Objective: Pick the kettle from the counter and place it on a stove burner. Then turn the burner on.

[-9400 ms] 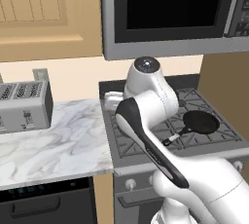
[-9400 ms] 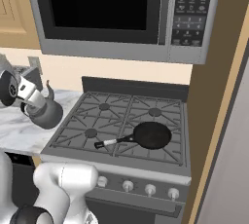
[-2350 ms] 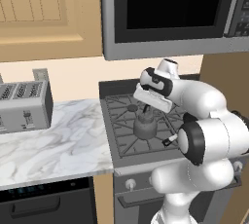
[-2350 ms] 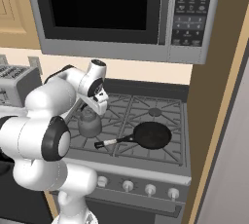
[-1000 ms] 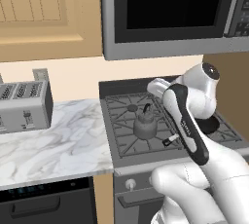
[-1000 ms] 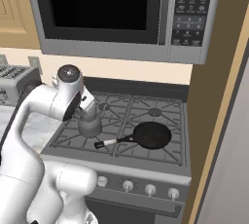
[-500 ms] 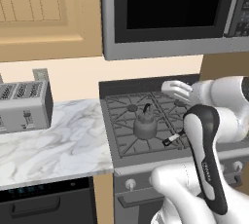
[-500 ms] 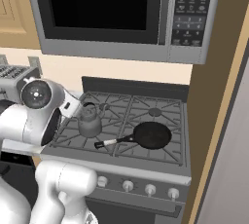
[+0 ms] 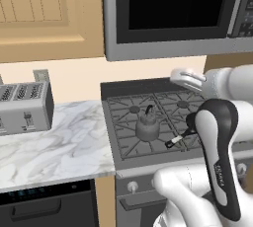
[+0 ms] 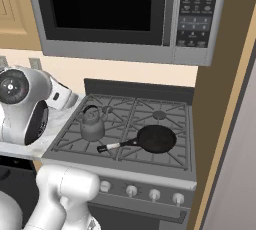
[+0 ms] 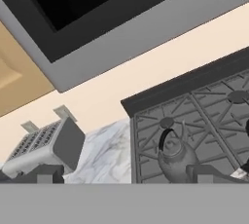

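The dark-grey kettle stands upright on the grate over the front-left stove burner, its black handle arched above it. The rear-left burner cap lies bare just behind it. My gripper is open, its two fingertips far apart with nothing between them. It is drawn back from the kettle and points nearly level across the stove. The marble counter runs along the left of the stove.
A black frying pan sits on the front-right grate, handle pointing toward the kettle. Round knobs line the stove front. A toaster stands on the counter at left. A microwave hangs overhead.
The gripper carried the kettle from the counter to the front-left grate, let go, and has pulled back and up. The kettle has stayed put for the last second.
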